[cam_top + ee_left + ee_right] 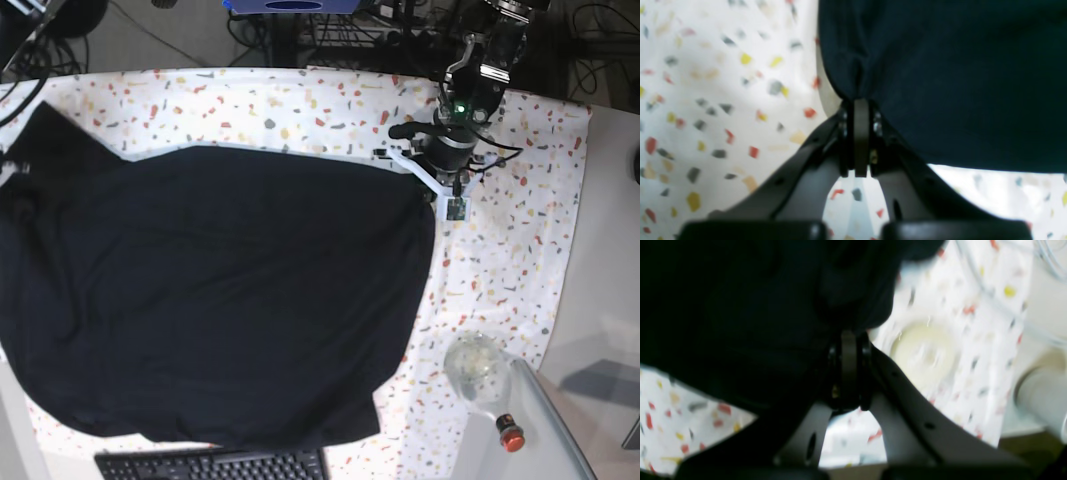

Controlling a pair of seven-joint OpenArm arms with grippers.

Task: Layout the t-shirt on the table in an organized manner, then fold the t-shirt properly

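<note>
The black t-shirt [220, 310] lies spread wide over the speckled table [510, 230], with a rounded, uneven outline. My left gripper [428, 188] is at the shirt's upper right edge. In the left wrist view the left gripper [860, 103] is shut on a pinched fold of the t-shirt [957, 83], just above the table [706, 100]. In the right wrist view my right gripper [850, 336] is shut on the t-shirt [740, 323], near an edge of the table [973, 356]. The right arm does not show clearly in the base view.
A black keyboard [210, 465] lies at the front edge, partly under the shirt's hem. A clear glass round object [475, 362] and a small red-capped item [512, 437] sit at the front right. A plain grey surface [610, 250] borders the right side.
</note>
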